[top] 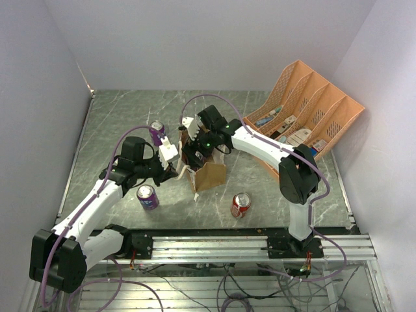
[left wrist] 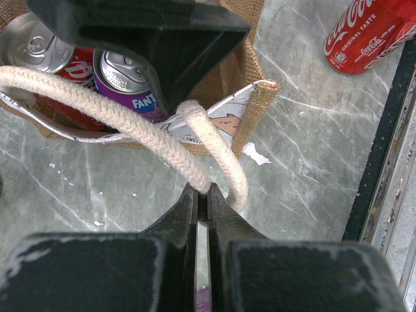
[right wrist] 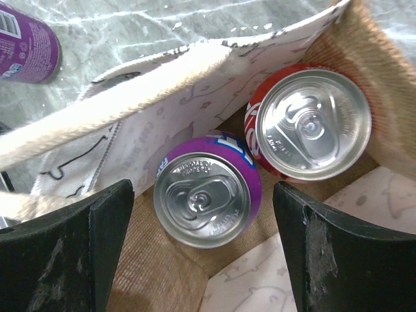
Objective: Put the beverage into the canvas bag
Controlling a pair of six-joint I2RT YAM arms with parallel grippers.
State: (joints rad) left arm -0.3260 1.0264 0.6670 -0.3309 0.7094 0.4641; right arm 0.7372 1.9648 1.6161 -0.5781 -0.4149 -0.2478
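while left fingers (left wrist: 187,218) pinch the canvas bag's (top: 212,174) handle (left wrist: 123,123) and right fingers (right wrist: 107,234) gape, marbled table (top: 117,123) meets lilac walls (top: 195,39).

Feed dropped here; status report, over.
Left end effector shut on handle. Right end effector open above canvas bag. Purple can, red can inside. Nothing blocking.

Five cans in all. Three are purple: the far purple can (top: 156,131) and the near purple can (top: 147,197) stand on the bench (top: 117,110), and the bagged purple can (right wrist: 208,200) sits inside the bag (top: 211,174). Two are red: the loose red can (top: 240,205) on the bench and the bagged red can (right wrist: 308,121). One bag. One orange organizer (top: 305,107); the small items in it are too small to count. Two arms: the left arm (top: 91,208) and the right arm (top: 270,151).
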